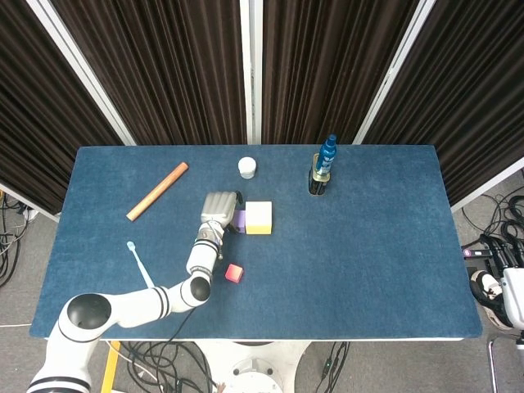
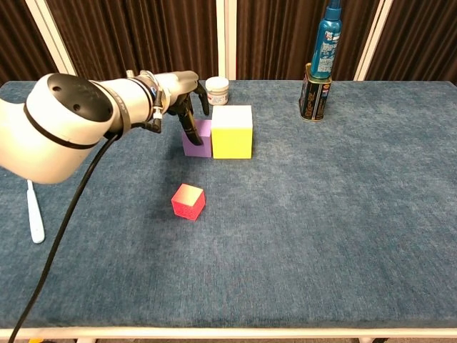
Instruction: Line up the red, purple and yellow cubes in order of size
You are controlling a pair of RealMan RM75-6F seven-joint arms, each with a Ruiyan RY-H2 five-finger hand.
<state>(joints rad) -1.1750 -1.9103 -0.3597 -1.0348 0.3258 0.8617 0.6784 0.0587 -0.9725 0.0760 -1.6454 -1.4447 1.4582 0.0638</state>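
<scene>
The purple cube sits flat on the blue table, its right side against the larger yellow cube. My left hand reaches over the purple cube from the left, with one dark finger down its front face and another behind it, but it no longer grips the cube. The small red cube lies alone, nearer the front edge. Only part of my right hand shows, off the table at the far right, and its fingers are not clear.
A white jar stands just behind the cubes. A dark can with a blue bottle on it is at the back right. An orange stick and a white utensil lie on the left.
</scene>
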